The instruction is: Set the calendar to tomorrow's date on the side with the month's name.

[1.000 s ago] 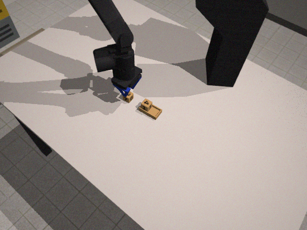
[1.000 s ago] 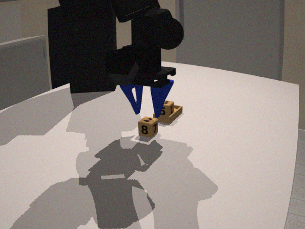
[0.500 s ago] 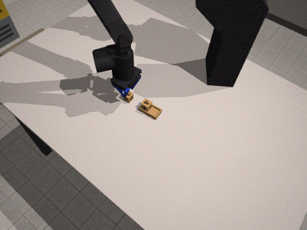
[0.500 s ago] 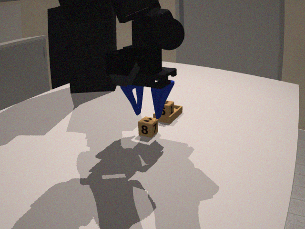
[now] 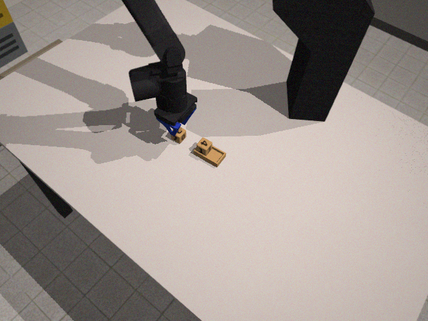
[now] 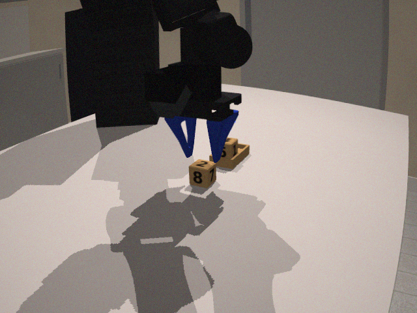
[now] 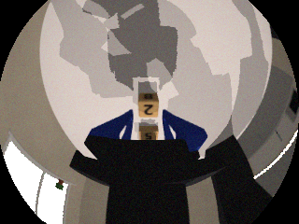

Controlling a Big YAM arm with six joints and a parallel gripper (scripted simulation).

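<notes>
A pale table (image 5: 276, 207) (image 6: 320, 202) (image 7: 70, 93) spreads beneath me over a tiled floor (image 5: 86, 269) (image 6: 404, 269). My landmark is the wooden tray (image 5: 208, 160) (image 6: 240, 156), which lies flat. In one end of it sits a cube (image 5: 204, 146) (image 6: 229, 148) (image 7: 149, 134), 4 on top. Outside the tray, near that end, the other cube (image 5: 178, 136) (image 6: 202, 173) (image 7: 149, 106) rests on the table, 2 on top. Above this one I hold my gripper (image 5: 179, 130) (image 6: 202, 158) (image 7: 148, 112), jaws apart with nothing between them.

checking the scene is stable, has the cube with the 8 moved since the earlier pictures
No, the cube with the 8 sits at the same spot beside the tray.
</notes>
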